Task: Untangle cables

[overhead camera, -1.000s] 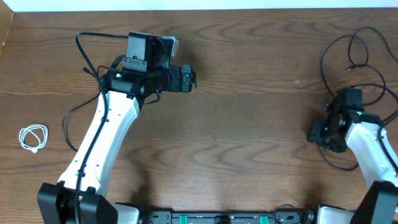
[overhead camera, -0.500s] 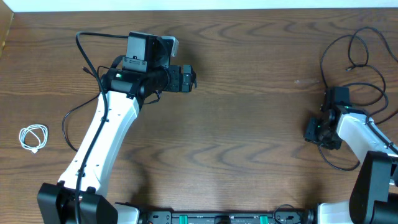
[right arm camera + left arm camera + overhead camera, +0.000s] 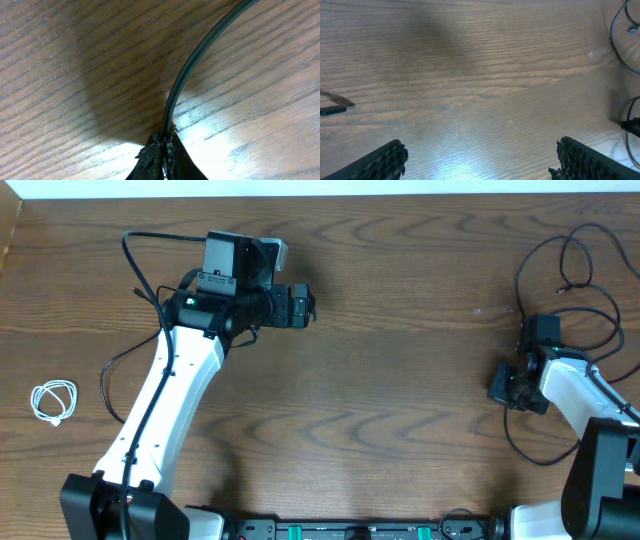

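Two black cables (image 3: 578, 252) lie looped and crossing at the right end of the table. My right gripper (image 3: 504, 391) is at their left side, shut on one black cable (image 3: 199, 57). In the right wrist view that cord curves up and to the right from the pinched jaws of the right gripper (image 3: 164, 141). The short white cable (image 3: 54, 401) lies coiled on its own at the far left. My left gripper (image 3: 311, 307) hovers over bare wood at the upper middle. It (image 3: 480, 159) is open with nothing between its fingers (image 3: 384, 158). Black cable loops (image 3: 614, 31) show at the left wrist view's right edge.
The brown wooden table (image 3: 400, 380) fills the view. The left arm's own thick black wire (image 3: 132, 255) arches beside that arm. The table's back edge (image 3: 320, 194) runs along the top. A small dark tip (image 3: 333, 110) shows at the left edge of the left wrist view.
My right gripper has closed on the black cable and shifted slightly left. The cable's lower loop has been pulled into a new shape. The left arm has not moved.
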`<action>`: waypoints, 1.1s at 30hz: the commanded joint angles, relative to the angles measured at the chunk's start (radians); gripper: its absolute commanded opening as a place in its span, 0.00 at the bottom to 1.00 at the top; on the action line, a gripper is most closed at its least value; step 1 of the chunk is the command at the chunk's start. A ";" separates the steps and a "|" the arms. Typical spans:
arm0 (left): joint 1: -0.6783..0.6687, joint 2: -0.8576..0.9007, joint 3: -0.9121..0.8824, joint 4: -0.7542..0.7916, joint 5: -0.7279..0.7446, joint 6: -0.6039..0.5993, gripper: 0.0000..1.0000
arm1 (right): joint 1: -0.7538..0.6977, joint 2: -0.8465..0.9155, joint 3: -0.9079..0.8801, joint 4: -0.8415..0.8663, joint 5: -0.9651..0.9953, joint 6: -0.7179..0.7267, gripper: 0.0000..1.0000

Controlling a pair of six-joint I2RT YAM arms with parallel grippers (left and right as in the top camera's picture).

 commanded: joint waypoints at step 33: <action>-0.002 -0.014 -0.002 0.003 -0.010 0.010 0.96 | -0.137 0.060 0.459 0.325 0.200 -0.030 0.01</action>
